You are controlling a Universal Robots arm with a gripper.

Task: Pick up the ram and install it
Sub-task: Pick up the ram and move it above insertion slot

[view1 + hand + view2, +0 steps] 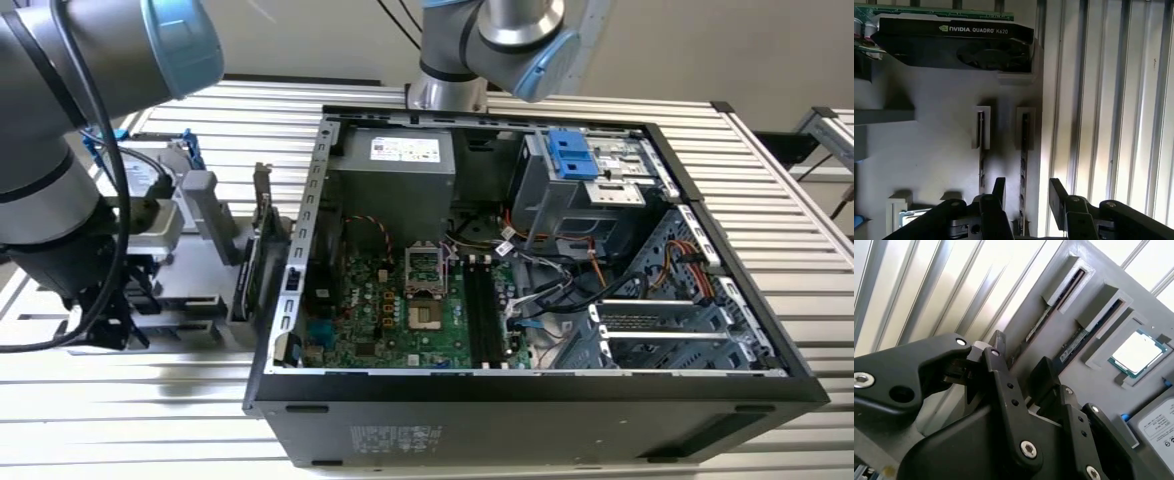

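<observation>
The arm's jaws stand apart, one on each side of the ram [1024, 165]. The ram is a dark stick set in a slot of a grey holder [929, 150] on the slatted worktop [1104, 100]. A second stick [981, 170] sits in the neighbouring slot.

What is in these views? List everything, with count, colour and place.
ram sticks: two, dark, upright in holder slots
holder: one, grey, on the table, exterior view's left of the case
graphics card: one, black, on the holder
processor: one, silver, in a holder pocket
hard drive: one, silver label, beside the processor
computer case: one, black, open, on the table
table: one, pale slatted metal
arm: one, grey, blue caps
gripper: one, black, open, over one ram stick
</observation>
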